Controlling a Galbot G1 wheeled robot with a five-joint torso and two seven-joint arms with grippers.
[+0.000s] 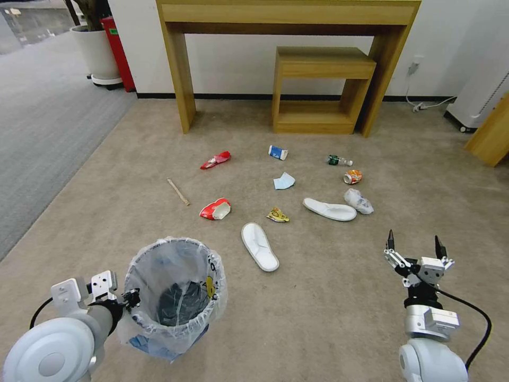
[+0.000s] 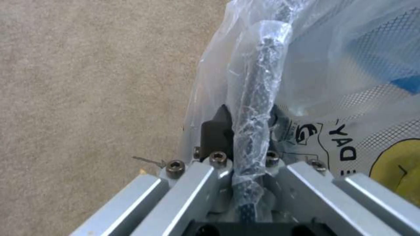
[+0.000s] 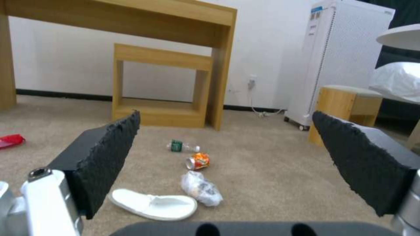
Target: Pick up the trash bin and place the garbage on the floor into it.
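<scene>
1. Left gripper is closed on the rim of the trash bin, which I see low on my left.
2. Right gripper hangs spread wide, holding nothing, above the floor, a beige carpet; grey carpet lies left, a wooden desk at the white wall.
3. I count two white slippers, one red cup, one red wrapper, one mask, one bottle, one can.

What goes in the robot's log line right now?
left hand: shut on trash bin rim | right hand: open, empty | garbage: on floor
</scene>
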